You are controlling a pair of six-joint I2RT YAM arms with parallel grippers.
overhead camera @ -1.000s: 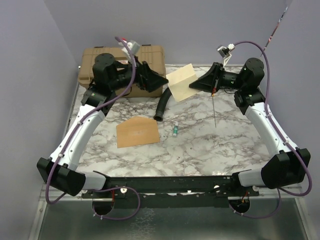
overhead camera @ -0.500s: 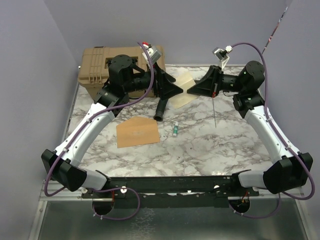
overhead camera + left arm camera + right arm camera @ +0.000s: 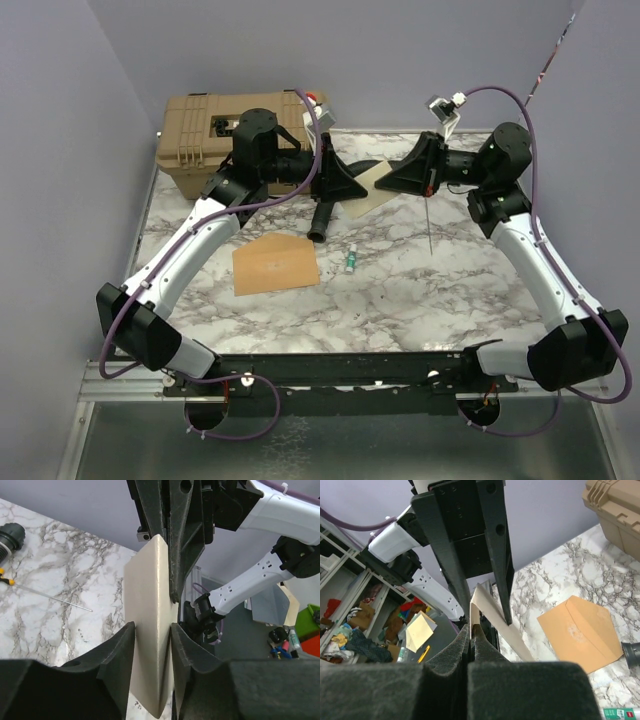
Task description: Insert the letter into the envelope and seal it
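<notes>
Table (image 3: pixel 450 290): envelope (image 3: pixel 275 265) lies flat by my left arm, waiting | letter (image 3: pixel 150 605): up in the air between my arms, for handover, I judge | right gripper (image 3: pixel 471 630): pinched on its edge | left gripper (image 3: pixel 152 630): closing on both faces

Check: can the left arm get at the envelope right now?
Likely yes, once freed. The envelope lies flat and uncovered near that arm, the hose beside it, not on it. But the left gripper is closing on the letter, which the right gripper pinches.

The top camera looks down over the table (image 3: pixel 400 290); both wrist cameras face each other closely, sharing the letter (image 3: pixel 150 630).
</notes>
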